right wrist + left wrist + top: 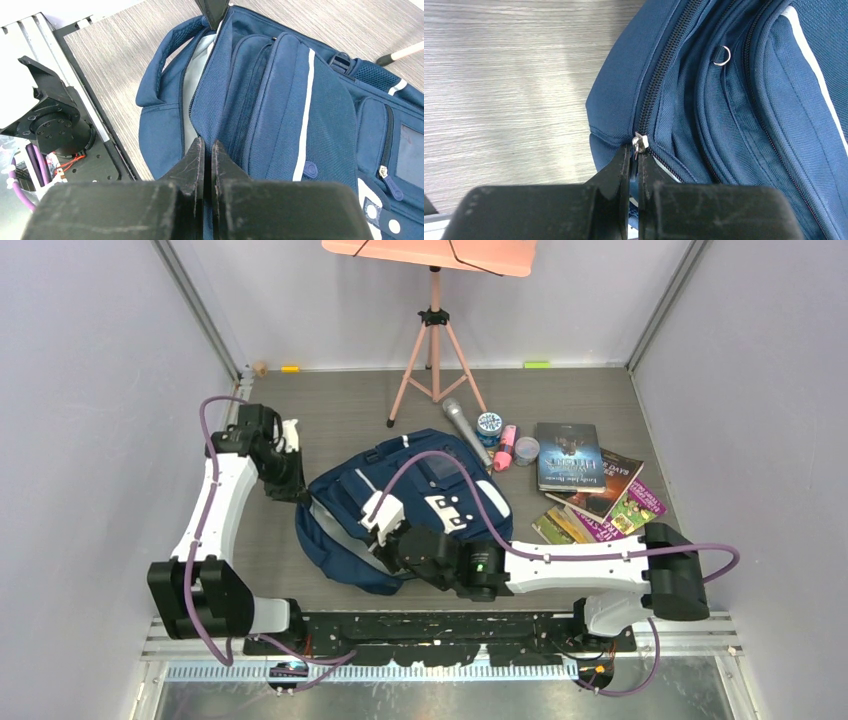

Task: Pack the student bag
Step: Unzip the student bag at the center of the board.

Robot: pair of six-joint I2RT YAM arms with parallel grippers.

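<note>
- left gripper clenched on the zipper pull of the student bag;
- right gripper clenched at the bag's opened edge, perhaps pinching fabric

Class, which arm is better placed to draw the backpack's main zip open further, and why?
Left. The left claw is shut on the metal zip pull of the student bag; the right claw only pinches fabric at the opening's edge, seemingly steadying it.

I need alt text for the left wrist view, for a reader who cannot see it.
The left gripper is shut on a small silver zipper pull at the edge of the navy student bag, which lies on a grey wood-grain table. A metal ring shows higher on the bag.
</note>
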